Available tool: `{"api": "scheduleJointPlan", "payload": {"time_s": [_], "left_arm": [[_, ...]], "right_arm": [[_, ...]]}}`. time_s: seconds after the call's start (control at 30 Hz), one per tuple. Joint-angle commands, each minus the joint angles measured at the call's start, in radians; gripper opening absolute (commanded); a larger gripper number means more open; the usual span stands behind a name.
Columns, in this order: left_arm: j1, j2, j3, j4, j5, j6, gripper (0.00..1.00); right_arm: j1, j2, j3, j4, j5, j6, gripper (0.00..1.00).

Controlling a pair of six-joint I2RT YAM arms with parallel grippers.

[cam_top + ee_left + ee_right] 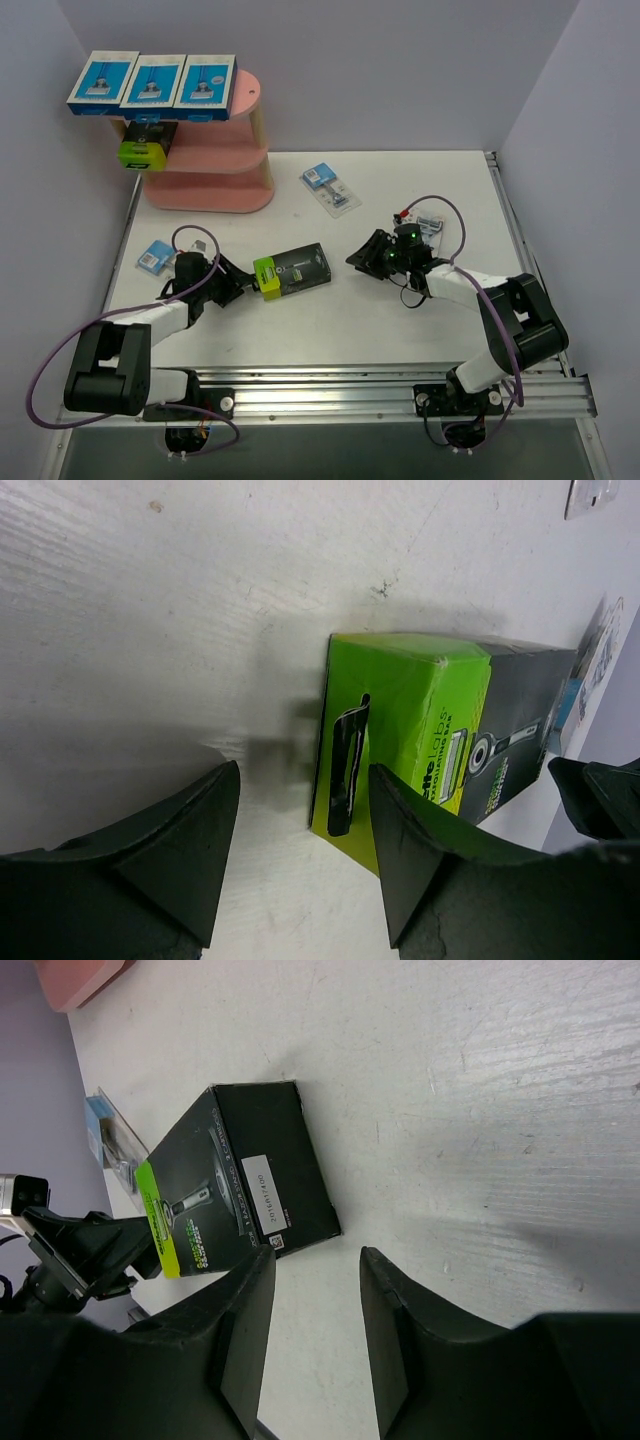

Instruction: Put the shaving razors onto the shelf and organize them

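A black razor box with a lime-green end (pixel 292 270) lies flat on the table between my two grippers. My left gripper (pixel 236 287) is open at its green end (pixel 400 705), which sits just ahead of the fingertips (pixel 303 780), the right finger (pixel 410 850) overlapping the box's near corner. My right gripper (pixel 366 256) is open a short way off the box's black end (pixel 255 1175), with bare table between its fingers (pixel 315 1260). The pink shelf (pixel 215 165) stands far left. Three blue-and-white boxes (pixel 153 82) rest on its top board and a second black-and-green box (pixel 146 146) on the middle one.
Clear blister packs with blue cards lie on the table: one near the shelf's right side (pixel 330 188), one by the left arm (pixel 157 256), one behind the right wrist (pixel 427 223). Purple walls close the back and sides. Arm cables loop near both bases.
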Motion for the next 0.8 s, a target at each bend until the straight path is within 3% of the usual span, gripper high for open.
{"api": "scheduleJointPlan", "payload": {"time_s": [0.0,0.4,0.5,0.77], "left_arm": [[-0.008,0.024,-0.010,0.097,-0.019,-0.021,0.63],[-0.033,0.103,-0.009,0.159,-0.031,-0.041,0.46],[-0.035,0.106,-0.009,0.163,-0.038,-0.047,0.36],[-0.036,0.123,-0.002,0.193,-0.031,-0.057,0.20]], "right_arm": [[-0.010,0.003,0.015,0.010,-0.018,-0.018,0.35],[-0.036,0.006,0.007,0.010,-0.038,-0.033,0.34],[-0.046,0.007,0.001,0.010,-0.046,-0.036,0.34],[-0.066,0.011,0.000,0.010,-0.057,-0.044,0.34]]}}
